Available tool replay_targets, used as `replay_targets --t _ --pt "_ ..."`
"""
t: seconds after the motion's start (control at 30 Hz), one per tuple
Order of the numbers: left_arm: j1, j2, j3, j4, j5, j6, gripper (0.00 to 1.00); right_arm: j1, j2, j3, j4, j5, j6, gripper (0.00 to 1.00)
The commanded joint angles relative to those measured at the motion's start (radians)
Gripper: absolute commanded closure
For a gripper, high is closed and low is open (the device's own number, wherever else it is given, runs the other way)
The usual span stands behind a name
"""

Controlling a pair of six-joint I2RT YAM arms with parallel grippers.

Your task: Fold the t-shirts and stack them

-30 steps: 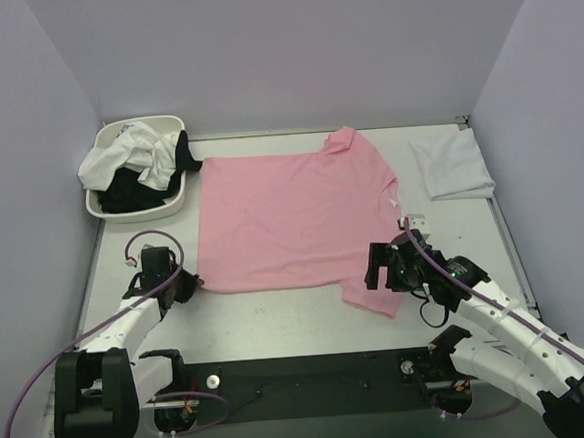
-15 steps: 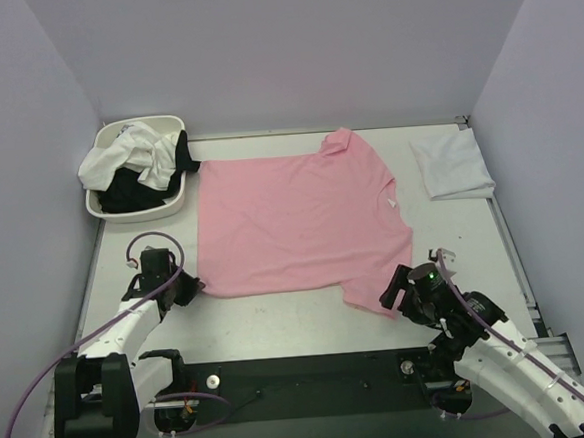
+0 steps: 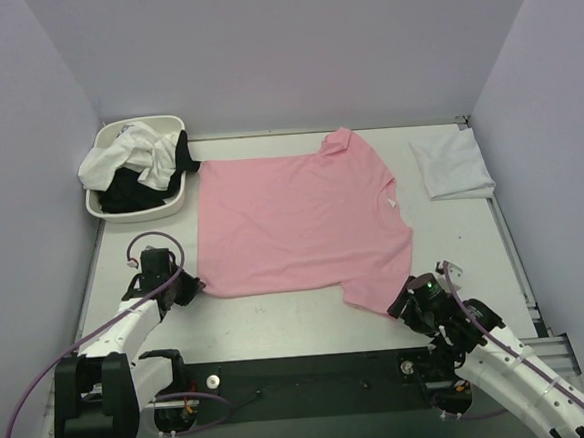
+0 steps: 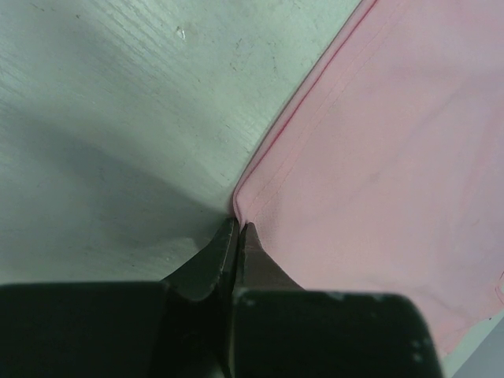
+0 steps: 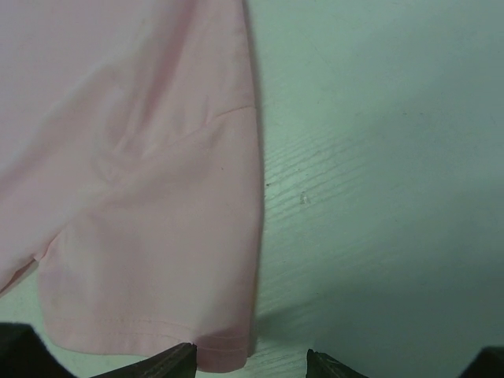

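Where left hand (image 4: 238, 227) pinches, pink t-shirt (image 4: 386, 150) corner

White oval basin (image 3: 141, 213) at the far left corner of a pale grey worktop (image 3: 279, 318), close against the left wall. Lilac walls (image 3: 290, 49) on three sides. Black strip (image 3: 313, 373) along the near edge.
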Motion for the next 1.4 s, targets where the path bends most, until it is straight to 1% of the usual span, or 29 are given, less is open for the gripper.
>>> replay_targets --t 0.0,0.33,0.47,0.5,0.57,0.6,0.7,0.83,0.93,0.97,1.13,1.2,1.33,1.37 --pt "0.003 -0.004 0.025 -0.020 -0.003 0.025 1.00 0.010 0.025 -0.023 -0.012 0.038 0.036 0.44" --pt "0.003 0.011 0.035 -0.018 -0.006 0.028 1.00 0.009 0.181 -0.031 0.126 0.035 0.025 0.44" --pt "0.004 0.011 0.035 -0.021 -0.004 0.028 1.00 0.010 0.203 -0.040 0.151 0.026 0.025 0.49" --pt "0.004 0.011 0.038 -0.021 -0.004 0.030 1.00 0.010 0.204 -0.040 0.152 0.026 0.024 0.53" --pt "0.004 0.011 0.037 -0.023 -0.007 0.028 1.00 0.010 0.203 -0.040 0.154 0.026 0.021 0.55" --pt "0.004 0.012 0.037 -0.026 -0.007 0.031 1.00 0.010 0.204 -0.043 0.151 0.026 0.019 0.59" --pt "0.006 0.009 0.035 -0.029 -0.012 0.031 1.00 0.010 0.204 -0.057 0.154 0.017 0.022 0.67" --pt "0.009 0.003 0.032 -0.034 -0.012 0.031 1.00 0.012 0.195 -0.078 0.174 -0.008 0.032 0.74" --pt "0.010 -0.001 0.028 -0.034 -0.012 0.031 1.00 0.013 0.183 -0.084 0.175 -0.011 0.032 0.91" --pt "0.010 -0.003 0.028 -0.034 -0.012 0.030 1.00 0.013 0.180 -0.084 0.177 -0.009 0.032 1.00" --pt "0.010 -0.027 0.034 -0.057 -0.008 0.031 1.00 0.015 0.170 -0.071 0.154 0.006 0.024 1.00" --pt "0.010 -0.046 0.048 -0.095 -0.007 0.037 1.00 0.019 0.145 -0.037 0.117 0.023 0.015 1.00" --pt "0.010 -0.148 0.060 -0.171 -0.012 0.050 1.00 0.045 0.054 0.043 0.016 0.077 -0.011 1.00" --pt "0.010 -0.170 0.065 -0.214 -0.012 0.050 1.00 0.056 0.037 0.075 -0.005 0.086 -0.018 1.00"
